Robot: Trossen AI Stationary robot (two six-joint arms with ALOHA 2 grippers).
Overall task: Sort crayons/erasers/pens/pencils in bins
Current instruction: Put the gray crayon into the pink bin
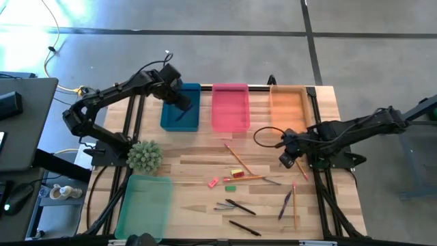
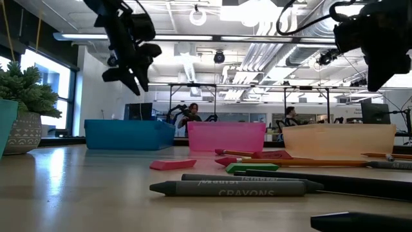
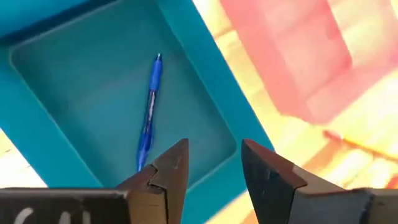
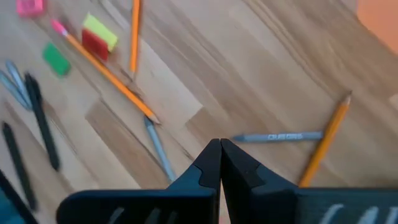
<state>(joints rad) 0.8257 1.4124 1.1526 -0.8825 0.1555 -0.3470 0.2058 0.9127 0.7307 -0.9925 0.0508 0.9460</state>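
My left gripper hangs open above the blue bin, with nothing between its fingers. A blue pen lies flat on that bin's floor. My right gripper is shut and empty, above the table's right part. On the wood below lie orange pencils, black pens, a purple pen, grey crayons, and pink, yellow and green erasers. The pink bin and orange bin stand at the far edge. The green bin is at the near left.
A potted plant stands at the table's left, between the blue and green bins. A black cable loops over the wood near my right arm. Bare wood lies between the pink bin and the loose items.
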